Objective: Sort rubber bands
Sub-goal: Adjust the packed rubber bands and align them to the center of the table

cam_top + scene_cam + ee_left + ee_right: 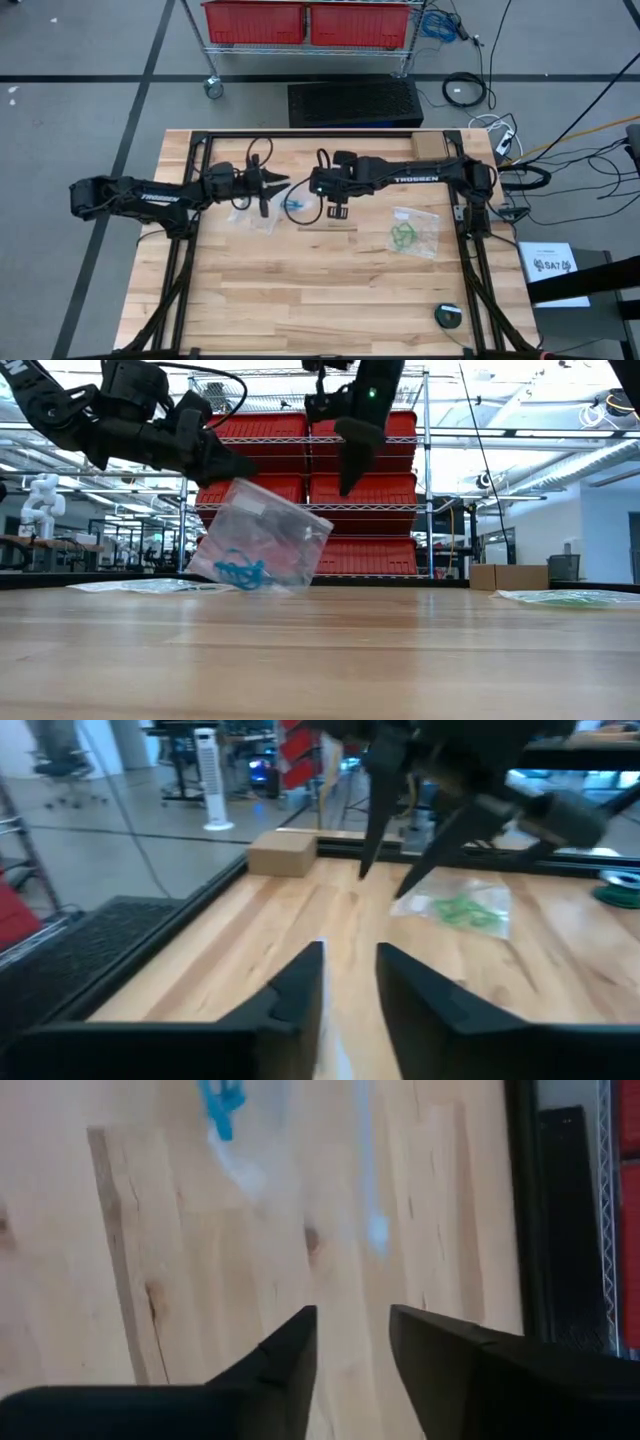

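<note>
While a small bunch of blue rubber bands lies bundled in the bottom of a clear plastic bag, that bag hangs tilted off the worktop, its lower edge at or just above the wood. The left gripper has its jaws opening at the bag's upper corner, letting it go near the middle of the worktop, a little toward the back edge. From above, the same blue bands show between the two grippers.

The right gripper hangs just beside the bag's other upper corner, pointing down, its jaws released with a narrow gap between them and nothing in them; its fingers show bare wood between them in the right wrist view, with the blue bands beyond.

A second clear bag lies flat toward the right edge of the worktop, well apart from the first one, with green rubber bands inside. A third flat bag with greenish contents shows in the low view, but its place on the worktop cannot be told.

A cardboard box sits at the back right corner, and a roll of tape rests near the front right corner.
</note>
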Action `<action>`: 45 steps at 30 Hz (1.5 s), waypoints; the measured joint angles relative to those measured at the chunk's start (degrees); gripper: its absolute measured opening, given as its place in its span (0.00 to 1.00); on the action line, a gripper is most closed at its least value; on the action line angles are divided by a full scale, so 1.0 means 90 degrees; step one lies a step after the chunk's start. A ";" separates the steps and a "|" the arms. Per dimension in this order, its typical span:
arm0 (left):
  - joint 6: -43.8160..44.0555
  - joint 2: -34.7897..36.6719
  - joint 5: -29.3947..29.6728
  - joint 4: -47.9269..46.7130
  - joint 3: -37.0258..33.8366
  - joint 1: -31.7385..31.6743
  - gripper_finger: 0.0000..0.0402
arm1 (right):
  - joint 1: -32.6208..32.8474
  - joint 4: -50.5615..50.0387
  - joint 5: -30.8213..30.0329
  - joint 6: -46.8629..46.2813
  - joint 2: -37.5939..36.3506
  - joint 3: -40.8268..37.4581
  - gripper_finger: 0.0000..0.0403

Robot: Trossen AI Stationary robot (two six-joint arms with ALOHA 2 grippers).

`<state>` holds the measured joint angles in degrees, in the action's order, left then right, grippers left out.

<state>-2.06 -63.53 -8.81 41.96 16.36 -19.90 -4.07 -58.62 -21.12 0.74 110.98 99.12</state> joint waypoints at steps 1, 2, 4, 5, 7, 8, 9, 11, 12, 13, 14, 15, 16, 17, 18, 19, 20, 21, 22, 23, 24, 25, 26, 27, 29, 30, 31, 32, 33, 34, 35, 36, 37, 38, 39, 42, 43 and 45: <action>0.0007 0.0000 0.0078 -0.0007 0.0000 0.0000 0.25 | -0.0020 -0.0059 0.0002 0.0018 0.0000 0.0074 0.30; 0.0014 0.0000 0.0174 -0.0022 0.0000 0.0000 0.28 | -0.0044 -0.0035 0.0004 0.0035 0.0000 0.0122 0.32; 0.0019 0.0000 0.0383 -0.0032 0.0000 0.0000 0.35 | -0.0108 0.0000 0.0022 0.0051 -0.0010 0.0154 0.35; 0.0019 0.0000 0.0505 -0.0032 0.0000 0.0000 0.38 | -0.0150 0.0016 0.0061 0.0054 -0.0008 0.0153 0.37; 0.0014 -0.0002 0.0773 -0.0018 0.0000 -0.0010 0.43 | -0.0246 0.0141 0.0292 0.0037 -0.0003 0.0141 0.39; 0.0014 -0.0002 0.0881 0.0015 0.0002 -0.0033 0.46 | -0.0297 0.0324 0.0442 0.0039 0.0005 0.0089 0.39; 0.0014 -0.0002 0.0938 0.0020 0.0020 -0.0071 0.48 | -0.0350 0.0584 0.0572 0.0050 0.0010 -0.0020 0.39; 0.0014 -0.0002 0.0984 0.0019 0.0084 -0.0150 0.51 | -0.0442 0.1138 0.0786 0.0082 0.0040 -0.0326 0.37; 0.0014 -0.0002 0.0987 0.0030 0.0103 -0.0182 0.52 | -0.0478 0.1531 0.0893 0.0093 0.0049 -0.0524 0.35; 0.0013 -0.0002 0.0989 0.0018 0.0115 -0.0212 0.52 | -0.0509 0.1960 0.1001 0.0097 0.0049 -0.0741 0.32; 0.0007 -0.0002 0.0989 0.0011 0.0124 -0.0244 0.53 | -0.0527 0.2389 0.1074 0.0089 0.0047 -0.0967 0.28; -0.0004 -0.0002 0.0987 -0.0005 0.0124 -0.0273 0.53 | -0.0544 0.2790 0.1084 0.0048 0.0046 -0.1196 0.24; -0.0008 -0.0001 0.0987 -0.0015 0.0124 -0.0298 0.53 | -0.0551 0.3146 0.1102 -0.0008 0.0046 -0.1416 0.19; -0.0009 0.0030 0.0987 -0.0058 0.0124 -0.0313 0.53 | -0.0545 0.3489 0.1105 -0.0062 0.0046 -0.1627 0.14; -0.0013 0.0073 0.0989 -0.0137 0.0124 -0.0342 0.53 | -0.0538 0.3942 0.1106 -0.0118 0.0049 -0.1854 0.08; -0.0013 0.0107 0.0987 -0.0151 0.0124 -0.0347 0.53 | -0.0523 0.4419 0.1110 -0.0157 0.0063 -0.2052 0.04; -0.0023 0.0144 0.0987 -0.0160 0.0124 -0.0359 0.53 | -0.0508 0.4828 0.1116 -0.0191 0.0075 -0.2225 0.02; -0.0025 0.0200 0.0987 -0.0231 0.0125 -0.0366 0.53 | -0.0496 0.5154 0.1122 -0.0258 0.0078 -0.2411 0.02; -0.0023 0.0259 0.0987 -0.0311 0.0124 -0.0367 0.53 | -0.0496 0.5462 0.1129 -0.0349 0.0121 -0.2558 0.02; -0.0025 0.0327 0.0987 -0.0344 0.0124 -0.0367 0.53 | -0.0494 0.5765 0.1159 -0.0423 0.0191 -0.2651 0.02; -0.0025 0.0406 0.0987 -0.0418 0.0124 -0.0367 0.53 | -0.0493 0.5921 0.1200 -0.0493 0.0264 -0.2723 0.02; -0.0025 0.0466 0.0987 -0.0450 0.0125 -0.0367 0.53 | -0.0491 0.5940 0.1199 -0.0537 0.0342 -0.2771 0.01; -0.0024 0.0524 0.0987 -0.0482 0.0128 -0.0367 0.53 | -0.0494 0.5965 0.1195 -0.0563 0.0444 -0.2783 0.01; -0.0024 0.0586 0.0991 -0.0587 0.0131 -0.0367 0.53 | -0.0500 0.6024 0.1191 -0.0563 0.0562 -0.2781 0.00; -0.0022 0.0694 0.0995 -0.0771 0.0129 -0.0365 0.53 | -0.0500 0.6009 0.1190 -0.0567 0.0802 -0.2779 0.00; -0.0017 0.0740 0.1009 -0.0853 0.0129 -0.0367 0.53 | -0.0500 0.6004 0.1192 -0.0595 0.0908 -0.2779 0.00; -0.0006 0.0787 0.1028 -0.0932 0.0131 -0.0367 0.53 | -0.0500 0.5986 0.1194 -0.0636 0.1013 -0.2779 0.00; -0.0008 0.0830 0.1053 -0.1037 0.0129 -0.0369 0.53 | -0.0499 0.6014 0.1178 -0.0661 0.1089 -0.2780 0.00; -0.0007 0.0860 0.1077 -0.1144 0.0129 -0.0367 0.53 | -0.0499 0.6007 0.1224 -0.0695 0.1128 -0.2745 0.00; -0.0008 0.0875 0.1100 -0.1191 0.0129 -0.0365 0.53 | -0.0498 0.5955 0.1279 -0.0712 0.1147 -0.2743 0.00; -0.0016 0.0898 0.1144 -0.1238 0.0129 -0.0364 0.53 | -0.0498 0.5848 0.1297 -0.0755 0.1146 -0.2738 0.00; -0.0029 0.0925 0.1188 -0.1334 0.0129 -0.0367 0.53 | -0.0497 0.5667 0.1312 -0.0803 0.1111 -0.2731 0.00; -0.0032 0.0936 0.1214 -0.1373 0.0129 -0.0367 0.53 | -0.0489 0.5364 0.1326 -0.0834 0.1037 -0.2728 0.00; -0.0035 0.0947 0.1225 -0.1381 0.0129 -0.0368 0.53 | -0.0464 0.5013 0.1345 -0.0877 0.0934 -0.2731 0.00; -0.0035 0.0950 0.1227 -0.1429 0.0129 -0.0367 0.53 | -0.0440 0.4657 0.1338 -0.0904 0.0821 -0.2748 0.00; -0.0042 0.0950 0.1225 -0.1461 0.0129 -0.0365 0.53 | -0.0321 0.3547 0.1364 -0.0956 0.0462 -0.2770 0.00; -0.0042 0.0950 0.1227 -0.1446 0.0129 -0.0367 0.53 | -0.0261 0.3168 0.1400 -0.0966 0.0338 -0.2789 0.00; -0.0042 0.0950 0.1227 -0.1452 0.0129 -0.0367 0.53 | -0.0135 0.2602 0.1415 -0.1027 0.0083 -0.2792 0.00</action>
<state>-2.44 -54.98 2.24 28.89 17.52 -23.20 -5.29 -35.20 -8.39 -8.50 111.73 73.99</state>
